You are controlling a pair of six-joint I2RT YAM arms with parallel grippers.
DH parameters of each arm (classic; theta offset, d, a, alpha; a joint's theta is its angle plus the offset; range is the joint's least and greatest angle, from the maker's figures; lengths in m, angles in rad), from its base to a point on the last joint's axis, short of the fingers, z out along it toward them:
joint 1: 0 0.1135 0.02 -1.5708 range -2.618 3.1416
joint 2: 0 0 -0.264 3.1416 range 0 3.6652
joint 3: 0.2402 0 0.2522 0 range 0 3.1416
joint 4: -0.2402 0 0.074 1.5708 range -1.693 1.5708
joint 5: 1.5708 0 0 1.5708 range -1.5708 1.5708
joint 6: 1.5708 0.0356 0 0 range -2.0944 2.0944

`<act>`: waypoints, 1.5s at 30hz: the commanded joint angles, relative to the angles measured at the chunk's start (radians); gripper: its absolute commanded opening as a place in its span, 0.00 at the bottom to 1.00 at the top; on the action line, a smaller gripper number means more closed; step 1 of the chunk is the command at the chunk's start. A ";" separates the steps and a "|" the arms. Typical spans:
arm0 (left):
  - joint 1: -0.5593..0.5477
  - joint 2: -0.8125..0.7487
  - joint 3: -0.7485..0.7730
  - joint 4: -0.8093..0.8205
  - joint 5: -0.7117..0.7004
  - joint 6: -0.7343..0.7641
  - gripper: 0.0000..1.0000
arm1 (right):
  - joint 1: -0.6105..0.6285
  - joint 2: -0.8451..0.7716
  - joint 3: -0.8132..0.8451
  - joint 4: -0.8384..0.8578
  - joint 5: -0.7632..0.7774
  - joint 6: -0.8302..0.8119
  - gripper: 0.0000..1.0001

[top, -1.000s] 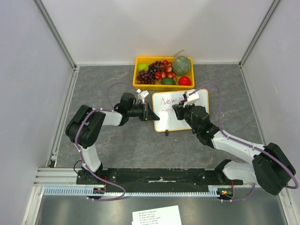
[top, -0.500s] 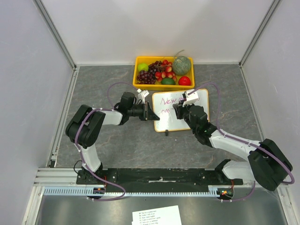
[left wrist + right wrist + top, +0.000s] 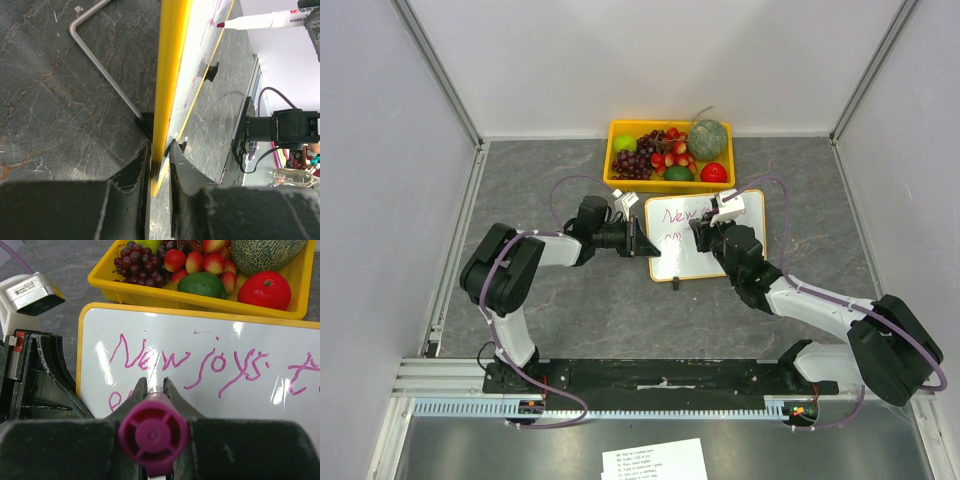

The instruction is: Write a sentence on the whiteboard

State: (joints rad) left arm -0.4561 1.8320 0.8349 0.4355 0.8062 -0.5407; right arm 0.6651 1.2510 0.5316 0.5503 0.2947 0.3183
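The whiteboard (image 3: pixel 720 262), glossy white with an orange-tan frame, stands propped on the grey table. Pink-purple cursive lettering of the sentence (image 3: pixel 190 362) reads "New joys" on its top line, with a second line begun at the left (image 3: pixel 116 401). My left gripper (image 3: pixel 648 245) is shut on the board's left frame edge (image 3: pixel 167 100), one jaw each side. My right gripper (image 3: pixel 701 232) is shut on a purple marker (image 3: pixel 153 432), seen end-on, held over the board's second line. In the left wrist view the marker's tip (image 3: pixel 220 24) sits close to the board's face.
A yellow tray (image 3: pixel 617 176) of fruit stands just behind the board, with grapes, strawberries, a melon (image 3: pixel 709 139) and a tomato. The board's wire stand (image 3: pixel 100 70) rests on the table behind it. A printed paper sheet (image 3: pixel 654 460) lies below the arm bases.
The right gripper with the marker has barely moved over the board. The left arm and the board have not moved.
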 commanded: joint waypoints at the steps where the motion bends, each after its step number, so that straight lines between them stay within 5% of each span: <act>1: 0.002 0.006 0.020 -0.061 -0.056 0.044 0.02 | 0.004 0.016 0.038 0.082 0.037 0.004 0.00; 45: -0.006 0.016 0.038 -0.090 -0.058 0.061 0.02 | 0.021 0.001 -0.055 -0.030 -0.016 0.053 0.00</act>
State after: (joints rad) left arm -0.4576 1.8328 0.8524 0.3935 0.8032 -0.5213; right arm 0.6804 1.2575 0.4973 0.5655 0.2741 0.3695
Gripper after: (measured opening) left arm 0.201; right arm 0.144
